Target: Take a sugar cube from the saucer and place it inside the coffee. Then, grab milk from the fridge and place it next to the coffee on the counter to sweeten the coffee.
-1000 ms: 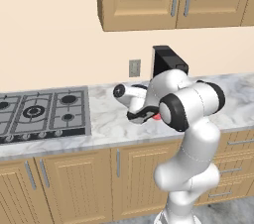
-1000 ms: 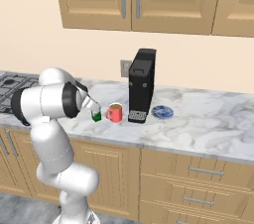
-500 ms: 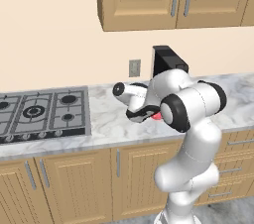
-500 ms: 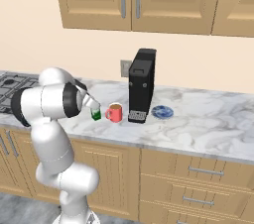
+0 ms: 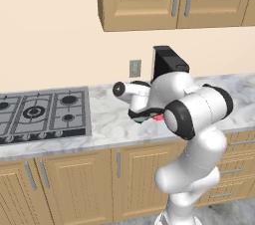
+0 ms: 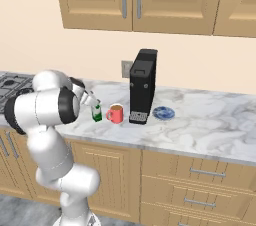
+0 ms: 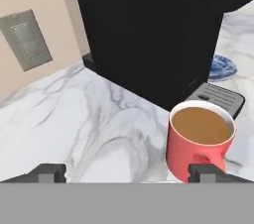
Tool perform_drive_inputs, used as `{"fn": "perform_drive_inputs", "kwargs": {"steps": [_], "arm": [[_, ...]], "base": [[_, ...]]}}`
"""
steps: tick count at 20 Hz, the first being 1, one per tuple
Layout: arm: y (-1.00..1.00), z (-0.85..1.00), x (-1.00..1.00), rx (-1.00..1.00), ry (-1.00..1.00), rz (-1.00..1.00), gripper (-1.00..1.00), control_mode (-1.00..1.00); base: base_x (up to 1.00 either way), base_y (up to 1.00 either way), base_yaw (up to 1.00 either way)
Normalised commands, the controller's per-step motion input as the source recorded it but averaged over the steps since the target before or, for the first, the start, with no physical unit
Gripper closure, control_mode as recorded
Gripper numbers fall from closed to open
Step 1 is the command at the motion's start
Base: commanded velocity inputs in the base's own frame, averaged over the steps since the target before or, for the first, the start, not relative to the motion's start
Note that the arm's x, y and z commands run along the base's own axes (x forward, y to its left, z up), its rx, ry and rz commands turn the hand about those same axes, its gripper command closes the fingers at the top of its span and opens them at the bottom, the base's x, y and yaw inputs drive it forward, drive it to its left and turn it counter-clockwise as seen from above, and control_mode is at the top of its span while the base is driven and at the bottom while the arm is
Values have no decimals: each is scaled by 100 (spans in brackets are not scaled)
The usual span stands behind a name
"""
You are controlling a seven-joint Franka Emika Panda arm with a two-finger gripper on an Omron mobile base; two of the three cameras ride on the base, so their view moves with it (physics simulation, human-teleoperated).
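Milk [image 6: 97, 114] half-hidden behind the arm, beside the coffee [image 6: 115, 114]; hand [image 7: 127, 172] released, fingers spread.

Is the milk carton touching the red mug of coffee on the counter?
Apart. The right base view shows the milk carton standing left of the red mug, with a strip of marble counter between them.

The white-grey veined marble counter [image 7: 99, 119] looks smooth and a little glossy. The small red mug of coffee [image 7: 200, 141] has a matt, plastic-like skin, and its brown liquid is flat. The tall black coffee machine [image 6: 143, 86] is matt. The light wooden cabinets [image 6: 150, 0] show grain, with metal bar handles.
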Motion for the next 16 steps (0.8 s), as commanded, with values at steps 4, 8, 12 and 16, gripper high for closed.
{"fn": "perform_drive_inputs", "kwargs": {"steps": [4, 8, 12, 16], "arm": [[0, 75, -7, 0, -16, -1, -100, -100], [0, 83, -26, 0, -17, -1, -100, -100], [0, 96, -68, 0, -23, 0, -100, -100], [1, 92, -99, 0, -27, 0, -100, -100]], "base": [[0, 0, 0], [0, 0, 0], [0, 0, 0], [0, 0, 0]]}}
